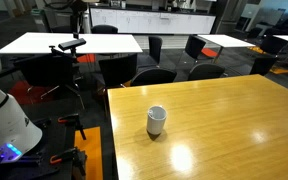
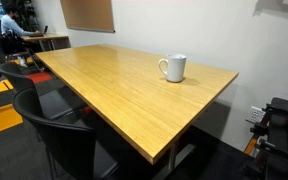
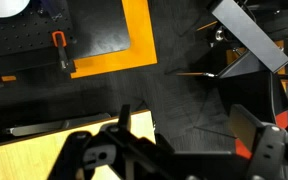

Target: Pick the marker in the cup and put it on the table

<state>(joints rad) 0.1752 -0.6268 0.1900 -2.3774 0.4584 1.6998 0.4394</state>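
The cup [image 1: 156, 120], white inside and out, stood upright on the table [image 1: 234, 130] toward its middle; an exterior view showed a handle on its side [image 2: 173, 67]. The marker could not be made out in any view, and whether it lay inside the cup could not be determined from the opening. The cup was outside the wrist view, which looked down on dark floor, an orange-edged mat [image 3: 134, 40] and only a corner of the table [image 3: 19, 160]. This placed the gripper [image 3: 184, 145] off the table's edge and well apart from the cup. Its jaws stood spread with nothing between them. Of the arm, only a white section [image 1: 2, 105] was seen beside the table.
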